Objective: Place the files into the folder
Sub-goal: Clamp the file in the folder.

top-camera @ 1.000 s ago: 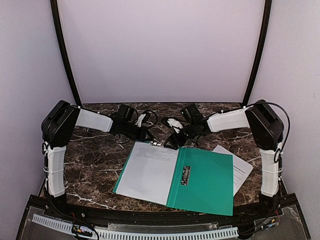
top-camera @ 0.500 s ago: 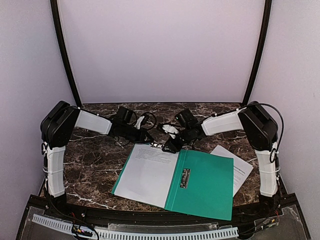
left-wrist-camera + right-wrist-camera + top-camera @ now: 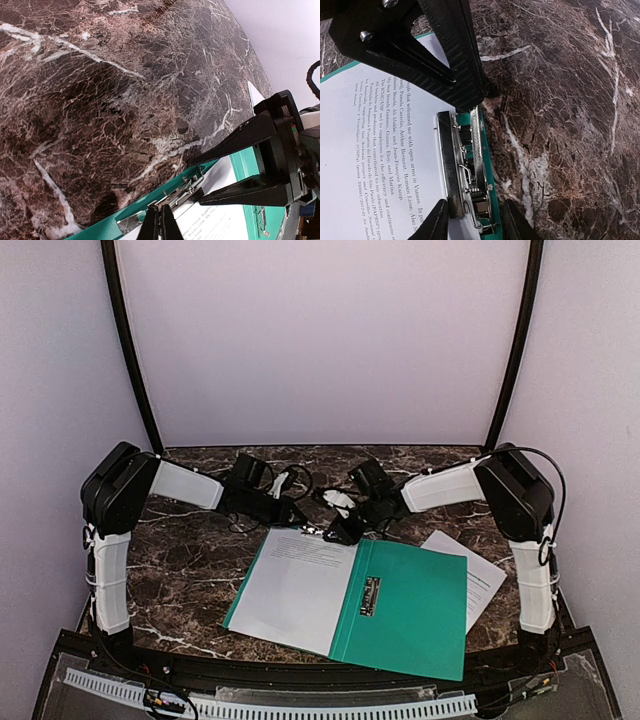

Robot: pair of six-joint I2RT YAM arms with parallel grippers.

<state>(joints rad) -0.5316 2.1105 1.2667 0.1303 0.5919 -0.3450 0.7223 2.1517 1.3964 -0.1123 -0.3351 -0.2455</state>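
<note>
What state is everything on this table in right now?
Folder, open, flat on the table.
First sheet, lying inside the folder's left half.
Second sheet, on the table, partly under the folder.
Left gripper, shut beside the metal clip.
Right gripper, open, straddling that clip.

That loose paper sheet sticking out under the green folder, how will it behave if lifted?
The loose sheet looks thin and lies flat, so it would probably droop when lifted by one edge. The folder covers part of it, so a pull may drag or crumple it.
</note>
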